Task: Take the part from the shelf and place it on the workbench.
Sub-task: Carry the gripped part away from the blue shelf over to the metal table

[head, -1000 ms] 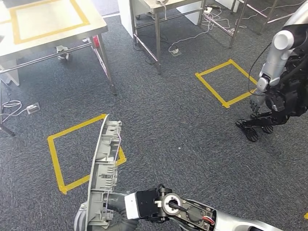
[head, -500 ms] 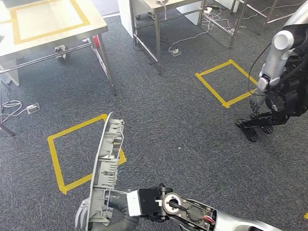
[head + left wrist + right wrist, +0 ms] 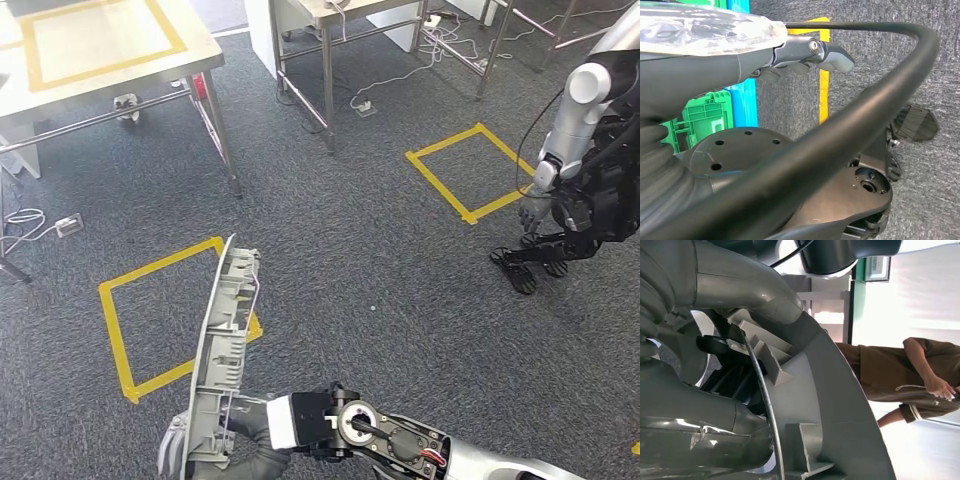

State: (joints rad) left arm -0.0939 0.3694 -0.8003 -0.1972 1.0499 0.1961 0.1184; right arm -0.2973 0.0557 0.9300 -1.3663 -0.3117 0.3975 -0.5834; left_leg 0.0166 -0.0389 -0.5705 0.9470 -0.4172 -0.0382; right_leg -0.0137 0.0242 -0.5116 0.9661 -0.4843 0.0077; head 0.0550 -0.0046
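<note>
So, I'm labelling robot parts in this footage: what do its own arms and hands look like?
The right arm is silver, with a black wrist section, a round silver joint and a white band before the grey right hand. In the left wrist view, the left hand has a grey ribbed cover, dark fingers, and a black cable arching past.

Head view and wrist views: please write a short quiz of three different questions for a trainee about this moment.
1. True or false: the grey part already lies on the workbench.
2. Which hand grips the part? A) left hand B) right hand
3. Fill in: yellow tape squares are stuck on the ____.

Key:
1. False; it is held upright above the carpet.
2. B; the left hand hangs with nothing in it, near the robot's own body.
3. Floor.
</note>
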